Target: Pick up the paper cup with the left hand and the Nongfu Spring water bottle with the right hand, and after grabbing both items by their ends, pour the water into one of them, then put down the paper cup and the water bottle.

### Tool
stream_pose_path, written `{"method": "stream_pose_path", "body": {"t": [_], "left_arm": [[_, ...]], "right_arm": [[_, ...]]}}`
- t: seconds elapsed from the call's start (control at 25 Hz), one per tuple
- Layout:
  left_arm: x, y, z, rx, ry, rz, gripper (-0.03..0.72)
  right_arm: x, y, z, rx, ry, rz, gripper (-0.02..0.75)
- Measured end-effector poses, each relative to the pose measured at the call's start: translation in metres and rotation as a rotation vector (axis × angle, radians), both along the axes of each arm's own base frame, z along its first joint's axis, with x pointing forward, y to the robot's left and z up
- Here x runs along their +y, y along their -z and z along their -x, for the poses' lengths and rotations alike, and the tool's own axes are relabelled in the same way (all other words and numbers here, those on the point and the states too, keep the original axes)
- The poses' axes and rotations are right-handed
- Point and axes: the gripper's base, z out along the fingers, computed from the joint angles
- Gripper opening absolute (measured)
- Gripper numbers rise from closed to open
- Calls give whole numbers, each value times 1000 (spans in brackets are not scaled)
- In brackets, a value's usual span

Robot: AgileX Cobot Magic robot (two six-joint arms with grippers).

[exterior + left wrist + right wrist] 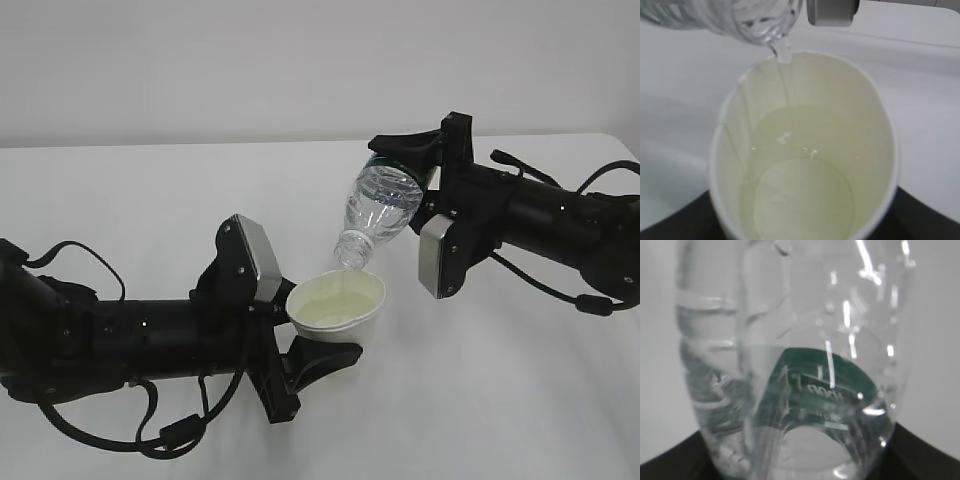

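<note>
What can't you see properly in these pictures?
- Left end effector: in the left wrist view the paper cup hides its fingers.
- Right end effector: in the right wrist view the Nongfu Spring water bottle fills the frame and hides the fingers.
- Bottle label: blurred, unreadable in the right wrist view.
- Both arms: cut off by the exterior view's edges.

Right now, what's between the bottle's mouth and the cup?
A thin stream of water falls from the bottle into the cup; the left wrist view shows it best.
</note>
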Motion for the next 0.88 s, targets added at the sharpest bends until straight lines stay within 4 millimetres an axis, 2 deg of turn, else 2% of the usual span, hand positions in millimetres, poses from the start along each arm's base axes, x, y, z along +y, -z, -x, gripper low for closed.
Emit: {"method": "stream_pose_path", "body": {"t": [0.88], "left_arm": [[0, 0, 0, 0, 0, 0, 435]], "right_arm": [[0, 0, 0, 36, 2, -35, 466]]}}
